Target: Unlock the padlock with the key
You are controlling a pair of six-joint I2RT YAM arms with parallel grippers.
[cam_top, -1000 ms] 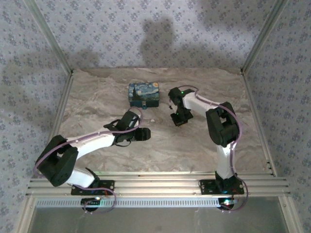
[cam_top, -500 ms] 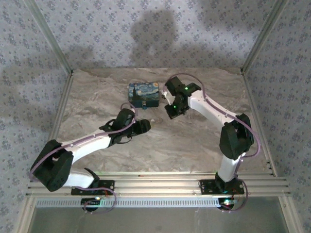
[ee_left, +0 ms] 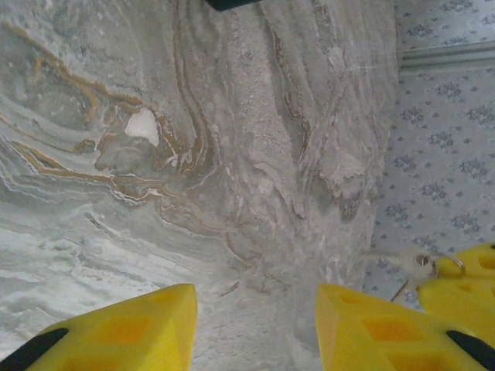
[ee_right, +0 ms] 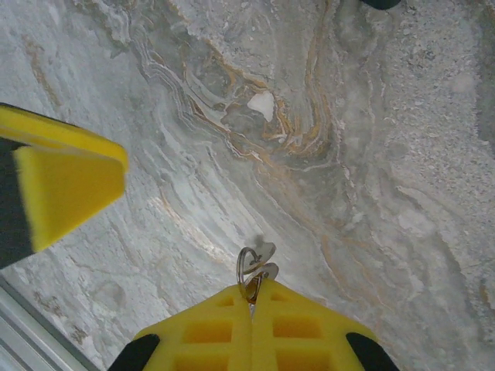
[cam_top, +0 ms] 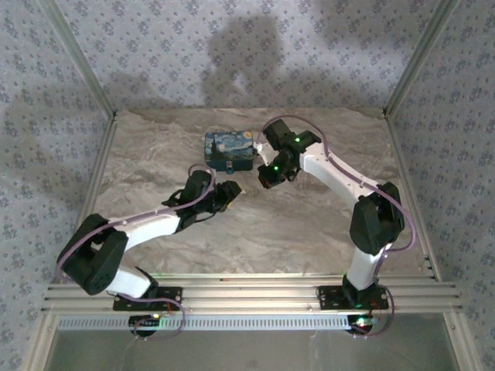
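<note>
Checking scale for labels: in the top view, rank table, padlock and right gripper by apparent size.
1. table
2. padlock
3. right gripper, which looks about as big but may be nearer the camera, so the last two are unsure.

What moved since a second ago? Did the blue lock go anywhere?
The right gripper slid left and farther from its base, toward the padlock, and its folded arm stretched out. The left gripper moved forward toward the padlock too. The padlock stayed where it was on the table. Right now the right gripper is pinching the key, and the left gripper is open.
</note>
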